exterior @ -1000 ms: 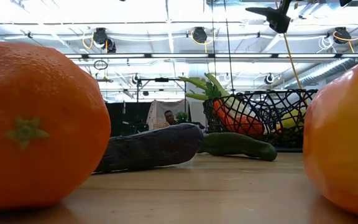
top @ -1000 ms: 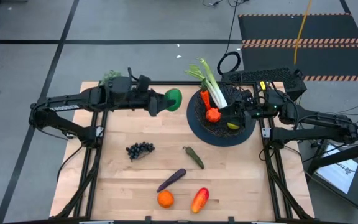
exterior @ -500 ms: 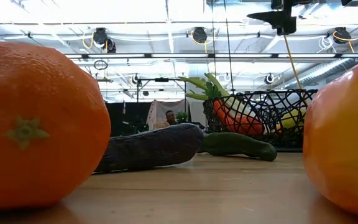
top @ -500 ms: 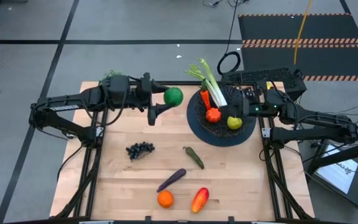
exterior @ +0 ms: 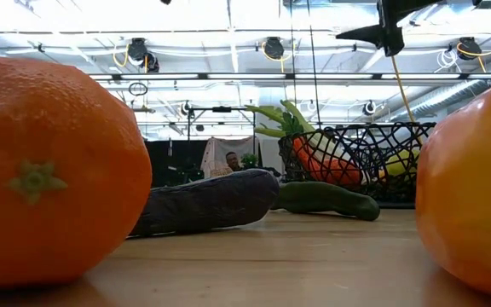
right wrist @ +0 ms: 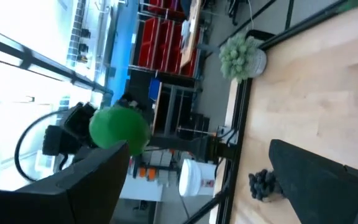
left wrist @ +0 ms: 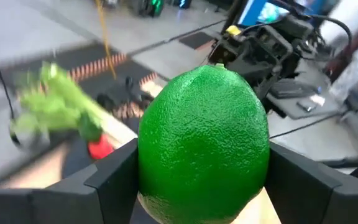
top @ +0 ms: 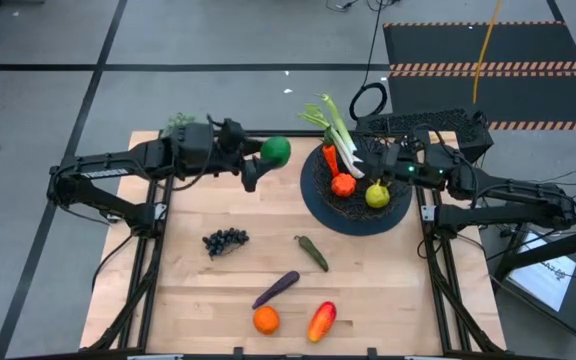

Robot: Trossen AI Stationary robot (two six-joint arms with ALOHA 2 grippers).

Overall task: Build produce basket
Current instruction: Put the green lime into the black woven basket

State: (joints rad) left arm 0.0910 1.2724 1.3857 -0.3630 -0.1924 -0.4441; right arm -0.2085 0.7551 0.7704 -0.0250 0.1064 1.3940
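My left gripper [top: 265, 154] is shut on a green lime [top: 277, 149] in the air, just left of the basket [top: 313, 205]. The round black wire basket holds the leek [top: 336, 128], the carrot [top: 329, 156], a tomato [top: 343, 185] and a yellow-green fruit [top: 376, 196]. Over its far right rim my right gripper [top: 380, 163] stands open with nothing between its fingers. On the table lie dark grapes [top: 225, 240], a green pickle [top: 312, 252], a purple eggplant [top: 276, 289], an orange [top: 265, 319] and a red-yellow pepper [top: 321, 320]. My left gripper pinches the lime across its middle [left wrist: 160, 155], one finger [left wrist: 114, 174] on each of two opposite sides. The fingers come about level from the table's left. The lime is lifted clear, well above the tabletop.
A pale grey-green bushy clump [top: 178, 123] stands at the table's far left corner, behind the left arm. A black mat and cables lie on the floor beyond the basket. The wood between the grapes and the left arm is bare.
My left gripper has rolled about its own line in place, and the lime has turned with it, still held. My right gripper has rolled strongly above the basket's far right rim, staying open; the yellow-green fruit beneath it now shows in full.
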